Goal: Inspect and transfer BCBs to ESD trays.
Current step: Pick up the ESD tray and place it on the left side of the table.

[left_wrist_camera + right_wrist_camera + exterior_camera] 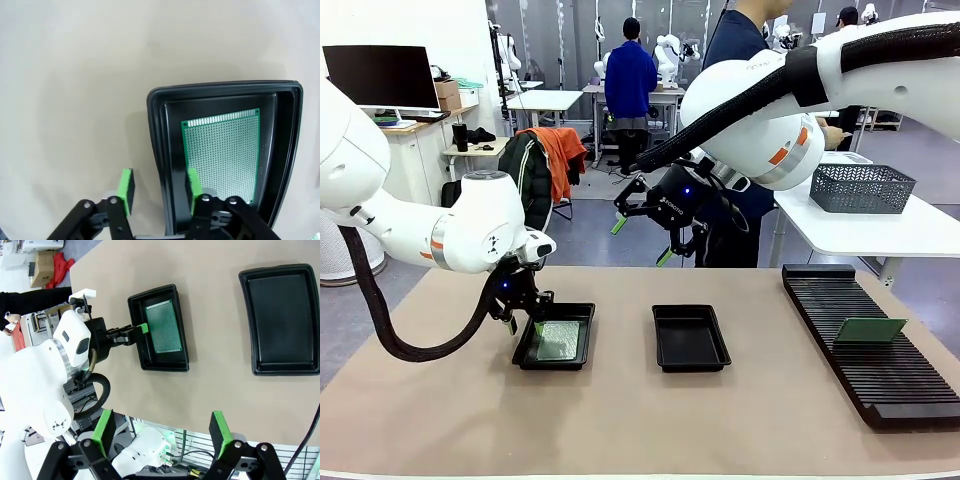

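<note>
Two black ESD trays lie side by side on the tan table. The left tray holds one green BCB flat on its floor. The right tray has nothing in it. My left gripper is low at the left tray's outer edge. Its fingers sit astride the rim, one inside and one outside, with a gap showing. My right gripper hangs open high over the table's far side. Another BCB rests on the rack.
A long black slotted rack runs along the table's right side. A grey mesh basket stands on a white side table at the right. A person stands at the far edge behind my right arm.
</note>
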`<state>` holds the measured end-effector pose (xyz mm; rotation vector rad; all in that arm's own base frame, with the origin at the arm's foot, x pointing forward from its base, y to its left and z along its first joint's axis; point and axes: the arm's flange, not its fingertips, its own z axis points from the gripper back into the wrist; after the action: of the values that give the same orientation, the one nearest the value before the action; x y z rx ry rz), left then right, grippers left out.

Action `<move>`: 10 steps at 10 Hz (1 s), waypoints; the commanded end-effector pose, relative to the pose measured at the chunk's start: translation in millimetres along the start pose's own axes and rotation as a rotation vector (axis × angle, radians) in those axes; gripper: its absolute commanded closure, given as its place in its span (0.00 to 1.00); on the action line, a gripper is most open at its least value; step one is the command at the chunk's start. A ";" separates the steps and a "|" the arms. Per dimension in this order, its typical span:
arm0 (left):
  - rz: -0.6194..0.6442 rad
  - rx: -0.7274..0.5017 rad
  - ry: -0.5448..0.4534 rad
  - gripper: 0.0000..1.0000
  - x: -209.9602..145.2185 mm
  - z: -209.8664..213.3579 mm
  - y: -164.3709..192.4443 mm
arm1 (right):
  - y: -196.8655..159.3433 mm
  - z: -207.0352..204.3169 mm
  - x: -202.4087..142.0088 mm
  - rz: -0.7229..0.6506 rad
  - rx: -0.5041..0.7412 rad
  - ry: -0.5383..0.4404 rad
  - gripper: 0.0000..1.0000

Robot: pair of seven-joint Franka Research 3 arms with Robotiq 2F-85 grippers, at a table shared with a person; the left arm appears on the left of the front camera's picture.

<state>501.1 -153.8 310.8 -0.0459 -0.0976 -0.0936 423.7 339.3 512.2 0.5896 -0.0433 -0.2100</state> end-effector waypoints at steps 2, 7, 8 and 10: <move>0.009 0.022 0.002 0.67 3.8 0.0 -2.8 | 2.8 0.0 1.2 -0.016 -0.021 -0.006 0.00; 0.016 0.030 0.009 1.00 3.1 -0.6 -2.2 | 2.8 0.0 1.2 -0.016 -0.021 -0.006 0.00; 0.017 0.031 0.012 0.95 2.4 -1.7 -2.4 | 2.8 0.0 1.2 -0.016 -0.021 -0.006 0.00; 0.020 0.020 0.035 1.00 2.0 -2.3 -1.9 | 2.8 0.0 1.2 -0.016 -0.021 -0.006 0.00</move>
<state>501.1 -153.1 310.8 -0.0440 -0.0904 -0.0919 423.7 339.3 512.2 0.5896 -0.0433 -0.2100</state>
